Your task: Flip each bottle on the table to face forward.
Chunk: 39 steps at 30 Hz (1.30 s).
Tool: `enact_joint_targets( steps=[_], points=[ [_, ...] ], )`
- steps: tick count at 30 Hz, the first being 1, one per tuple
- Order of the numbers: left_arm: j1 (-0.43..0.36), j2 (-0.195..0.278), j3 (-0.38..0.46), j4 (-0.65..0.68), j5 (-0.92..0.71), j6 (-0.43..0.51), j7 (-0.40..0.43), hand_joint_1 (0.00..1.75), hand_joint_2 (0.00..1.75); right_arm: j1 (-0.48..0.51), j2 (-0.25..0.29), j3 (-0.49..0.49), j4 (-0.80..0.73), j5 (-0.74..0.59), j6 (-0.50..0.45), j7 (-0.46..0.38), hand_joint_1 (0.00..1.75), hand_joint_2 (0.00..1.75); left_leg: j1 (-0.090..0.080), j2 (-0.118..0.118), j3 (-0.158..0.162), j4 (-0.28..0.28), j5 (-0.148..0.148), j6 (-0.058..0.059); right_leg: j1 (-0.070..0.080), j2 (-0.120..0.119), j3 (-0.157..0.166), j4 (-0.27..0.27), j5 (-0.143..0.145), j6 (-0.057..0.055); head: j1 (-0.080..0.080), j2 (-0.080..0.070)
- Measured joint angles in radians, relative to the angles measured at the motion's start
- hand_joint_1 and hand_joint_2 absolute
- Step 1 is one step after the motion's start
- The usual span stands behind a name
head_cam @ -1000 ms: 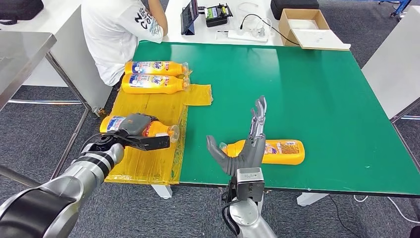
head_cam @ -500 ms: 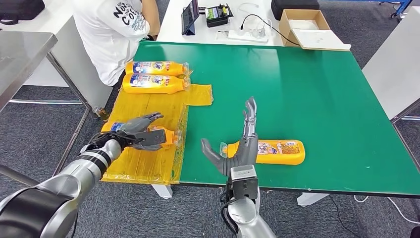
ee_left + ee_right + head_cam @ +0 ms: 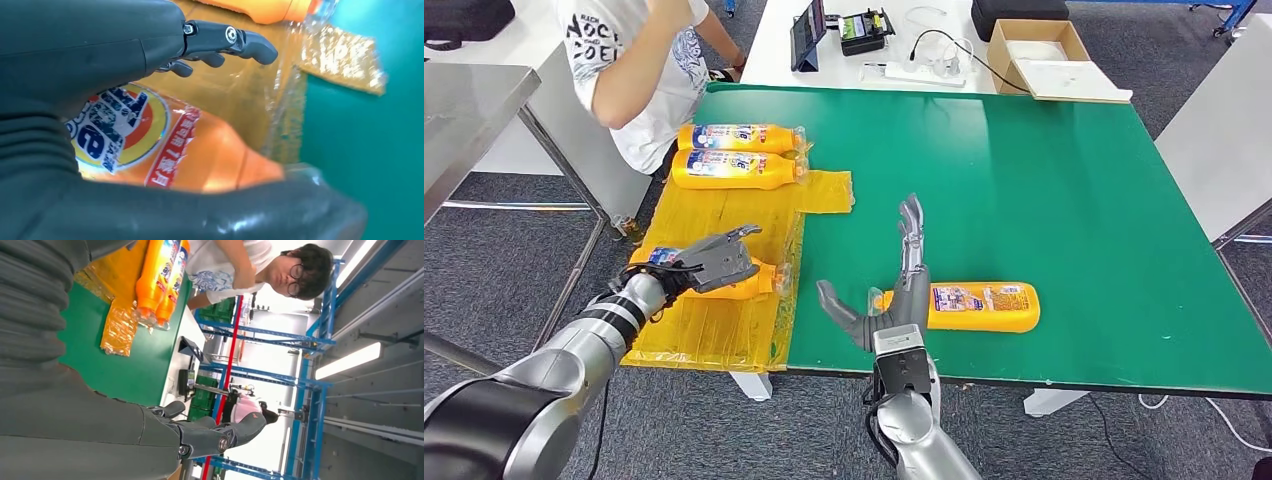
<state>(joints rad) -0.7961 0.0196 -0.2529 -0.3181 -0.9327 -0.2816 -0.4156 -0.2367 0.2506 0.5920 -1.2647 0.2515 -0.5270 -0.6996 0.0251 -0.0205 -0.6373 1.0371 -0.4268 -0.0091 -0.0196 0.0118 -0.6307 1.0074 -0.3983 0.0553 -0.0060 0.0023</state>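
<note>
On a green table (image 3: 1064, 180), the left hand (image 3: 714, 262) lifts open off an orange bottle (image 3: 749, 280) on yellow plastic sheeting (image 3: 724, 215), not gripping it. The right hand (image 3: 894, 300) stands empty, fingers straight, beside a second bottle (image 3: 979, 306). Two more bottles (image 3: 734, 155) lie farther back.

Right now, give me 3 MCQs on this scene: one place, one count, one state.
1. Where does the bottle by the right hand lie?
A. on the green table top
B. on the yellow sheet
C. in the cardboard box

2. How many orange bottles show on the table?
A. two
B. four
C. six

3. What is the right hand doing?
A. gripping a bottle
B. open, fingers spread
C. pressing the tablet

Key: 1 A, bare green surrounds it. 2 B, two at the far edge, one under the left hand, one on the green. 3 B, its fingers are extended and hold nothing.
</note>
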Motion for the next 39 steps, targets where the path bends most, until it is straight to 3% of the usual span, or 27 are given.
enact_joint_targets(
  steps=[2,4,7,20,22,24,29,32,36,39],
  points=[
    [0.017,-0.008,0.042,-0.006,0.082,0.043,-0.049,0.00,0.00,-0.002,0.001,0.000,0.011,0.007,0.001,0.000,0.00,1.75,0.000,0.000,0.000,0.000,0.000,0.000,0.000,0.000,0.000,0.000,0.000,0.000,0.000,0.000],
    [0.043,-0.024,0.101,-0.021,0.172,0.151,-0.106,0.00,0.00,-0.002,0.002,0.000,0.023,0.018,0.002,0.000,0.00,1.75,0.000,0.000,0.000,0.000,0.000,0.000,0.000,0.000,-0.001,0.000,0.000,0.000,0.000,0.000],
    [0.065,-0.048,0.170,-0.039,0.223,0.246,-0.138,0.00,0.00,-0.002,0.002,0.000,0.036,0.028,0.003,0.000,0.00,1.75,0.000,0.000,-0.001,0.000,0.000,0.000,0.000,0.000,-0.001,0.000,0.000,0.000,0.000,0.000],
    [0.092,-0.074,0.246,-0.061,0.230,0.257,-0.143,0.00,0.00,-0.002,0.002,-0.001,0.059,0.030,0.003,0.000,0.00,1.75,0.000,0.000,-0.001,0.000,0.000,0.000,0.000,0.000,-0.002,0.000,0.000,0.000,0.000,0.000],
    [0.093,-0.074,0.248,-0.061,0.232,0.263,-0.146,0.00,0.87,-0.002,0.002,-0.001,0.061,0.031,0.004,0.000,0.00,1.75,0.000,0.000,-0.001,0.000,0.000,0.000,0.000,0.000,-0.002,0.000,0.000,0.000,0.000,0.000],
    [0.097,-0.076,0.253,-0.068,0.247,0.326,-0.169,0.00,1.75,-0.002,0.002,-0.001,0.063,0.040,0.007,0.003,0.00,1.75,0.000,0.000,-0.001,0.000,0.000,0.000,0.000,0.000,-0.002,0.000,0.000,0.000,0.000,0.000],
    [0.135,-0.100,0.310,-0.181,0.406,0.711,-0.250,0.00,1.75,-0.002,-0.003,-0.001,0.069,0.149,0.004,0.067,0.00,1.75,0.000,0.000,-0.001,0.000,0.000,0.000,0.000,0.000,-0.002,0.000,0.000,0.000,0.000,0.000],
    [0.202,-0.113,0.311,-0.338,0.535,0.838,-0.250,0.00,1.75,-0.006,-0.033,-0.008,0.085,0.267,-0.002,0.144,0.00,1.75,0.000,0.000,-0.001,0.000,0.000,0.000,0.000,0.000,-0.002,0.000,0.000,0.000,0.000,0.000],
    [0.321,-0.127,0.289,-0.566,0.650,0.852,-0.249,0.00,1.75,-0.023,-0.119,-0.048,0.095,0.434,0.043,0.295,0.00,1.75,-0.001,0.000,-0.002,0.000,-0.001,0.000,-0.001,0.000,-0.002,-0.001,0.000,0.000,0.000,0.000],
    [0.462,-0.152,0.263,-0.726,0.673,0.719,-0.241,0.00,1.75,-0.028,-0.296,-0.112,0.061,0.520,0.268,0.467,0.00,1.75,-0.004,-0.002,0.001,0.000,-0.003,0.005,-0.004,-0.002,0.002,-0.005,-0.002,0.004,-0.003,0.000]
  ],
)
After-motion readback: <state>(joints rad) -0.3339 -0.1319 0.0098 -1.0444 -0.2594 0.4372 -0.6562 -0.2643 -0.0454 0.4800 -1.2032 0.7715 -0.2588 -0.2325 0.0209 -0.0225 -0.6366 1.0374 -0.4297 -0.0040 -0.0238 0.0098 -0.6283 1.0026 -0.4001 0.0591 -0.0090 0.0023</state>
